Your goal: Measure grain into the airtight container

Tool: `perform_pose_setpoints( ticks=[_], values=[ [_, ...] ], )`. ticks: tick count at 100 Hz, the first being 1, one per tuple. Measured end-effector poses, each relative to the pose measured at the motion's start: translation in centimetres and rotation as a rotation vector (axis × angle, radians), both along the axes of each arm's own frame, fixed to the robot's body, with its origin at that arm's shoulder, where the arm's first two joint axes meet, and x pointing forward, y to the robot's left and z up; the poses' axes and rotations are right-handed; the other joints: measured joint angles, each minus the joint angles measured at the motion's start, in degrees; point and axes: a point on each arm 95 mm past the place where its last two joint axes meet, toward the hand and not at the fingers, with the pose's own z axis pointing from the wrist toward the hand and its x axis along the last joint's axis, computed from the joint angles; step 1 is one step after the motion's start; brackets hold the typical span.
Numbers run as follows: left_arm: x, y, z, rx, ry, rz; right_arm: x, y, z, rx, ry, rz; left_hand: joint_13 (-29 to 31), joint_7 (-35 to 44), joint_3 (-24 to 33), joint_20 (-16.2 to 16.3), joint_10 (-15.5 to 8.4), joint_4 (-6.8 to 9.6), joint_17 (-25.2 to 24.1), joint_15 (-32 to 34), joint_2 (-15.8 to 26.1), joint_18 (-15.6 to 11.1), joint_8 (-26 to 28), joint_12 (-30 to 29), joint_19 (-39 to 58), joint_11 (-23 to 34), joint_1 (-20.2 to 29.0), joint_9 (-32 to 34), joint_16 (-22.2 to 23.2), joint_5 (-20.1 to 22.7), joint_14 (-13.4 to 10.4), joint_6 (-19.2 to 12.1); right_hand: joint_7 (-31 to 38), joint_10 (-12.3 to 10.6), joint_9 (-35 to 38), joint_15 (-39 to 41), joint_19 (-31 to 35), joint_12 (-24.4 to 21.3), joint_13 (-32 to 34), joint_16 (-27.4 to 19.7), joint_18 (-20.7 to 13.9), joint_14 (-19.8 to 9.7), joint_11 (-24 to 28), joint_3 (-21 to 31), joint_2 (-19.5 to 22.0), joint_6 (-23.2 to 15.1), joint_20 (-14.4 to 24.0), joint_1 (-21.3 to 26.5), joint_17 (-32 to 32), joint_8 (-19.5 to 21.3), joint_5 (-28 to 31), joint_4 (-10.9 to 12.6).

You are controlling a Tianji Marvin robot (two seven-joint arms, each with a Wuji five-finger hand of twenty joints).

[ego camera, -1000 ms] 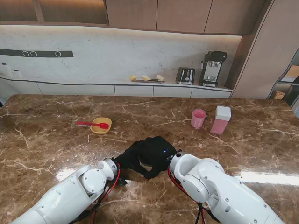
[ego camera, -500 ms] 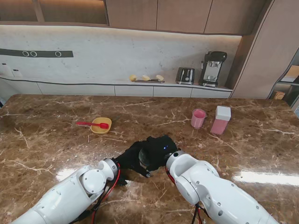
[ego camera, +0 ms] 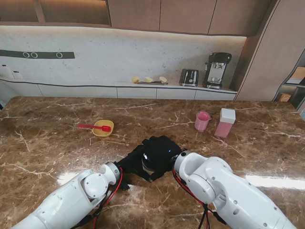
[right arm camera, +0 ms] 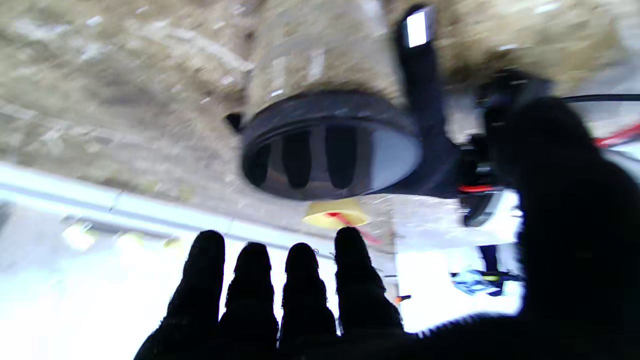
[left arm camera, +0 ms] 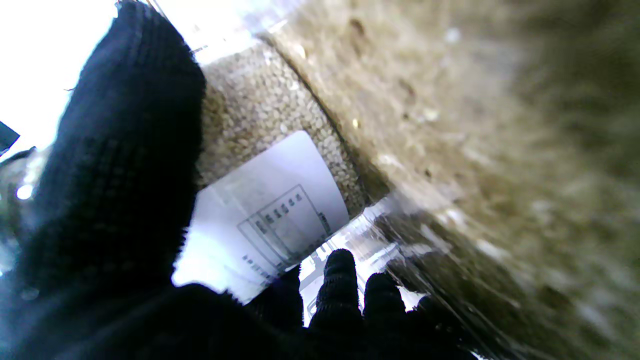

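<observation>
A clear grain jar (left arm camera: 270, 100) with a white label (left arm camera: 270, 210) is held in my left hand (ego camera: 132, 165), whose black-gloved thumb (left arm camera: 115, 175) presses its side. My right hand (ego camera: 161, 149) hovers over the jar's dark lid (right arm camera: 330, 150), fingers (right arm camera: 300, 300) spread and off it. In the stand view the two gloves hide nearly all of the jar (ego camera: 146, 161). The pink airtight container (ego camera: 225, 122) with a white lid stands far right, a pink cup (ego camera: 202, 121) beside it.
A yellow bowl (ego camera: 103, 128) with a red spoon (ego camera: 90, 126) sits to the left, farther from me than the hands; it also shows past the lid as the yellow bowl (right arm camera: 335, 215). The brown marble table (ego camera: 57, 143) spreads all around.
My right hand rose a little over the jar, with hardly any sideways movement. The left hand kept its hold on the jar.
</observation>
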Motion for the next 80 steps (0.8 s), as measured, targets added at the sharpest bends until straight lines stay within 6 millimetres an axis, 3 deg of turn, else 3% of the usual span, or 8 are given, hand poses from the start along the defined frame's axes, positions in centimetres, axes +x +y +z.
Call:
perform_pose_setpoints(
  ticks=[23,32,41,52,58,65,68,80],
  values=[
    [0.0,0.0,0.0,0.003,-0.001,-0.005,0.2,0.5,-1.2,-0.112,-0.06,-0.084,0.0,0.0,0.0,0.0,0.0,0.0,0.0,0.0,0.5,0.0,0.0,0.0,0.0,0.7,0.0,0.6,0.0,-0.1,0.0,0.5,9.2,0.6,7.4,27.2,19.6,14.3,20.1,18.4,0.7,-1.2,15.1,0.8,0.3,2.9,7.2,-3.8,18.6,6.1,1.4,1.1],
    [0.0,0.0,0.0,0.003,-0.001,-0.006,0.5,0.8,-1.3,-0.064,-0.108,-0.085,0.0,0.0,0.0,0.0,0.0,0.0,0.0,0.0,0.5,0.0,0.0,0.0,0.0,0.8,0.0,0.6,0.0,-0.1,0.0,0.5,14.4,0.2,13.7,32.9,26.2,18.5,25.7,21.0,1.4,-1.7,21.0,-0.5,-1.4,1.9,7.2,3.1,23.9,8.5,8.2,0.7],
    [0.0,0.0,0.0,0.004,-0.001,-0.008,0.6,0.8,-1.3,-0.01,-0.047,-0.084,0.0,0.0,0.0,0.0,0.0,0.0,0.0,0.0,0.5,0.0,0.0,0.0,0.0,0.8,0.0,0.6,0.0,-0.1,0.0,0.5,12.5,0.1,14.7,29.3,26.5,17.6,25.8,20.1,2.5,3.6,19.8,12.5,-6.2,3.5,5.5,5.0,24.5,8.2,9.1,0.1],
    [0.0,0.0,0.0,0.007,-0.002,-0.011,0.4,0.4,-0.4,-0.028,0.103,-0.01,0.0,0.0,-0.1,-0.1,0.0,-0.36,0.0,-0.1,0.5,0.0,0.0,0.0,0.0,0.8,0.0,0.6,0.0,-0.1,0.0,0.5,0.1,0.7,7.6,8.3,15.1,5.5,15.0,7.4,2.6,6.8,5.3,26.9,-5.9,3.2,0.0,16.1,15.7,0.6,4.9,-0.7],
    [-0.1,0.0,0.0,0.007,-0.002,-0.013,0.0,0.3,0.4,-0.07,0.18,0.017,0.0,0.0,-0.1,-0.6,0.0,-0.39,0.0,-0.1,0.5,0.0,0.0,0.0,0.0,0.8,0.0,0.6,0.0,-0.1,0.0,0.0,-4.3,1.1,1.8,0.6,8.5,0.3,7.1,0.8,1.6,7.3,-0.7,29.3,-5.7,0.9,-2.2,16.9,10.0,-3.2,1.0,-0.6],
    [-0.1,0.0,0.0,0.006,-0.002,-0.014,-0.1,0.2,0.7,-0.061,0.195,0.033,0.0,0.0,-0.1,-0.6,0.0,-0.39,0.0,-0.1,0.5,0.1,0.0,0.0,0.0,0.8,0.0,0.6,0.0,-0.1,0.0,0.3,-3.7,-0.6,-0.5,-1.7,2.6,-3.3,1.5,-2.1,1.2,3.7,-2.9,27.9,-6.5,-6.7,-3.4,16.4,4.4,-4.1,-0.8,-0.6],
    [-0.1,0.0,0.0,0.006,-0.002,-0.014,-0.1,0.2,0.6,-0.051,0.182,0.038,0.0,0.0,-0.1,-0.6,0.0,-0.39,0.0,-0.1,0.5,0.1,0.0,0.0,0.0,0.8,0.0,0.6,0.0,-0.1,0.0,0.5,-3.7,-0.4,-1.0,-3.0,1.2,-4.7,0.0,-2.8,-0.3,0.8,-4.6,25.1,-6.9,-6.8,-3.5,14.5,2.7,-4.7,-2.0,-0.6],
    [-0.1,0.0,0.0,0.006,-0.002,-0.014,-0.1,0.2,0.4,-0.019,0.065,0.024,0.0,0.0,-0.1,-0.6,0.0,-0.39,0.0,-0.1,0.5,0.1,0.0,0.0,0.0,0.8,0.0,0.6,0.0,-0.1,0.0,0.5,-3.8,0.1,-1.8,-3.4,-0.4,-6.9,-2.0,-3.5,-0.9,0.6,-6.0,4.9,-2.1,-3.9,-3.5,6.7,1.5,-6.5,-4.5,-0.6]
  ],
)
